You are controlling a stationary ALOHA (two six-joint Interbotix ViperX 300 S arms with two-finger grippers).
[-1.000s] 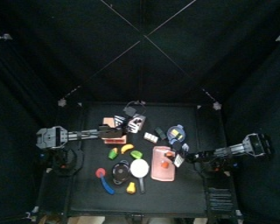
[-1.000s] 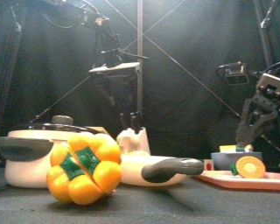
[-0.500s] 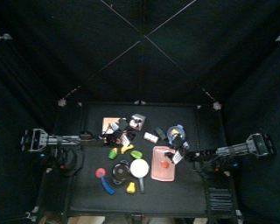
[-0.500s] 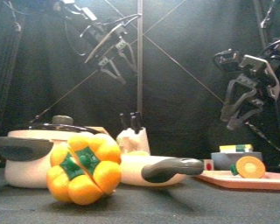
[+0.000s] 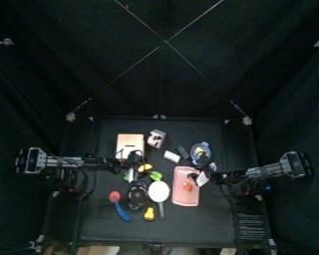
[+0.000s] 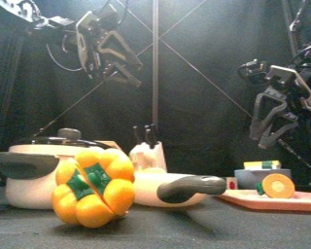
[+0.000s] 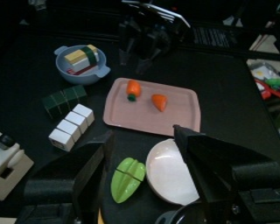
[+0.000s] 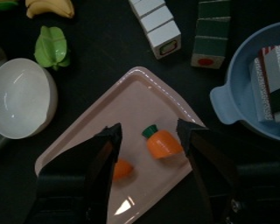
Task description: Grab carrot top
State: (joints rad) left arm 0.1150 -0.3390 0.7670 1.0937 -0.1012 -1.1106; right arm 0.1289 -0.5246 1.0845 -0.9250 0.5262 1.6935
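Pulling my left arm back off the counter point(image 5: 96, 224), left end effector point(image 7: 140, 171) wide and empty, while my right end effector point(image 8: 152, 153) hangs wide above the pink tray point(image 8: 90, 131), framing the carrot top point(image 8: 161, 143).

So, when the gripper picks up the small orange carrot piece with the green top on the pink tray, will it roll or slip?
The small orange carrot piece with the green top looks rounded and smooth, so it may slip between the jaws. It lies loose on the flat pink tray, so a nudge could probably roll it. It seems a small toy, likely light and stiff.
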